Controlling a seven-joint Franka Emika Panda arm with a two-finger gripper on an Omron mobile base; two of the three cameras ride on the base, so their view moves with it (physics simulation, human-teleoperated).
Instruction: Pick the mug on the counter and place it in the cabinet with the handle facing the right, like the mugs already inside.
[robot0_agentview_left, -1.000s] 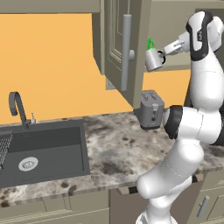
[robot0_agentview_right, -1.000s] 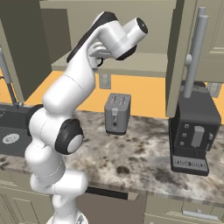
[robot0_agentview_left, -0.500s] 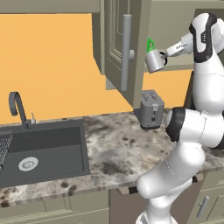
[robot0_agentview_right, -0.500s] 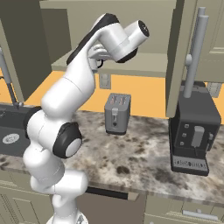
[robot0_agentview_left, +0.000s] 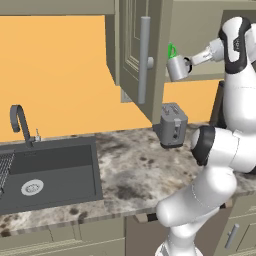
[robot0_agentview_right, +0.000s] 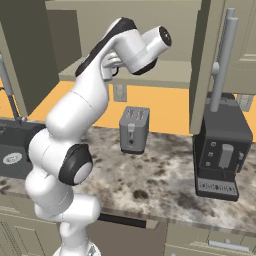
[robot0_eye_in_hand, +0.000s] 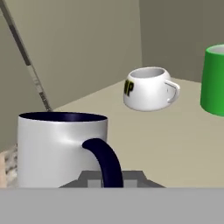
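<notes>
Claw clamped on the mug at the cabinet shelf edge. Hand view alone shows, beyond the claw, a white cup with unreadable dark lettering beside a green mug.

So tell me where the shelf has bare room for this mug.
Bare shelf lies right of the held mug, in front of the white mug. The back right is crowded by the green mug.

White mug on the shelf, left of the green mug: I see dark lettering on its side, partly turned away; I cannot read it.
</notes>
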